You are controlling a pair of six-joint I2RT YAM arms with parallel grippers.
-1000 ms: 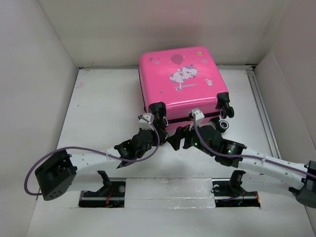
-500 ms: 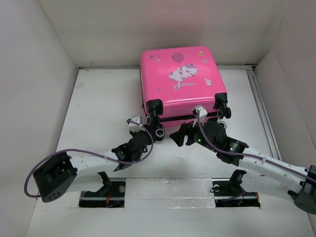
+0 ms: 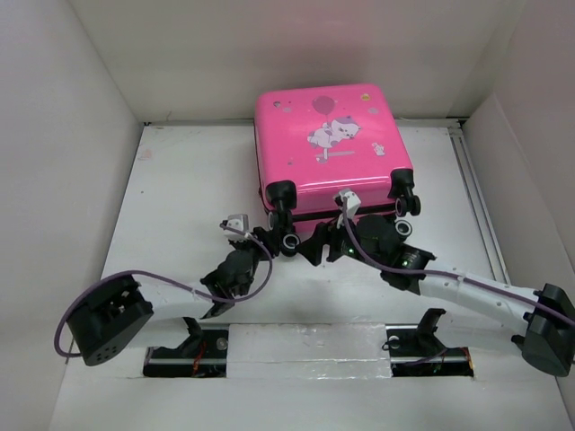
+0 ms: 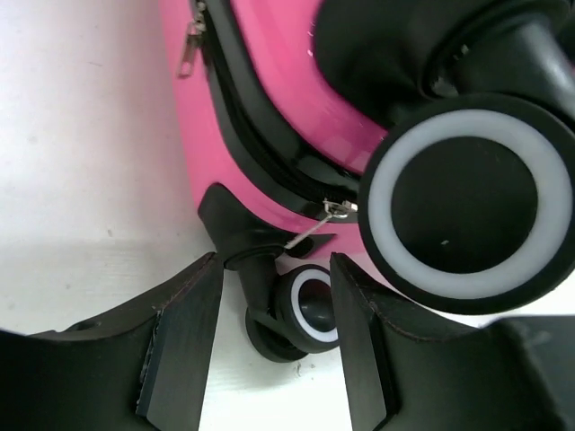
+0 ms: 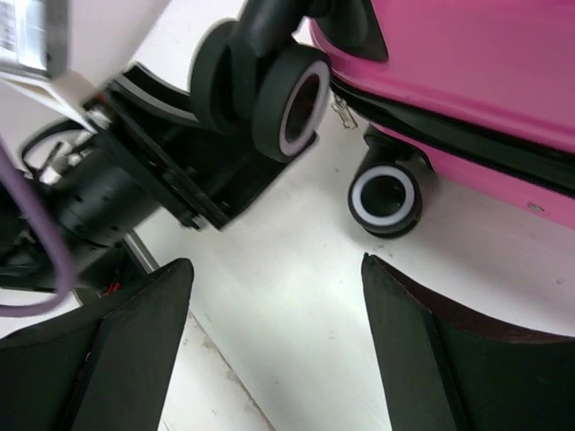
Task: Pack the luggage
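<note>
One piece of pink luggage (image 3: 328, 148) lies shut and flat at the far middle of the white table (image 3: 180, 189), with its printed shell up and its wheeled end facing the two arms (image 3: 171, 285). The left gripper (image 4: 274, 301) has its two fingers apart and gripping nothing, just before the case's corner, where two wheels (image 4: 467, 197) and two zipper pulls (image 4: 193, 40) show. The right gripper (image 5: 277, 269) likewise spreads its two fingers wide over bare table, with two wheels ahead of it.
</note>
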